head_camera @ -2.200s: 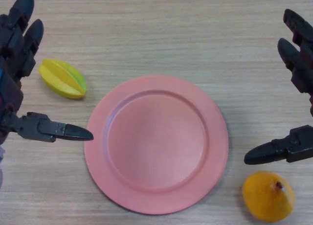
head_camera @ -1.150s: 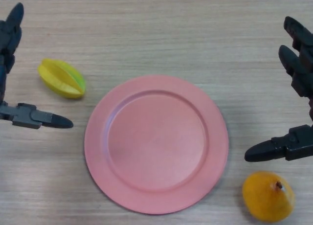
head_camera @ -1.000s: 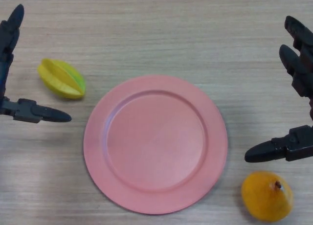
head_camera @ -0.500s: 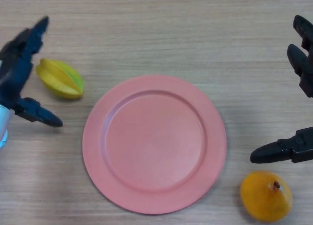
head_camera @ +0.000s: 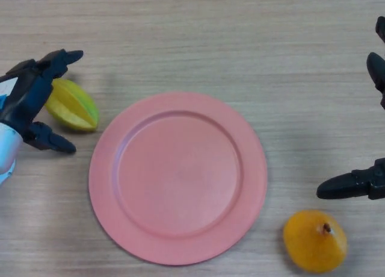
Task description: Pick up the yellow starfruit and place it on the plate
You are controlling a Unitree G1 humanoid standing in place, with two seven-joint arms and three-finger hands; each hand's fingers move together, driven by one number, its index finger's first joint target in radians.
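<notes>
The yellow starfruit (head_camera: 73, 106) lies on the wooden table, just left of the pink plate (head_camera: 178, 177). My left hand (head_camera: 31, 96) is at the left edge, open, with its fingers over the starfruit's upper left end and its thumb below the fruit. It is not closed on the fruit. The plate has nothing on it. My right hand (head_camera: 361, 183) is open at the right edge, away from the plate.
An orange fruit (head_camera: 315, 240) lies on the table at the lower right, below my right hand and right of the plate.
My left hand has turned and moved down, onto the starfruit's left end. The view has shifted a little, so plate and fruits sit further left. My right hand has drawn toward the right edge.
</notes>
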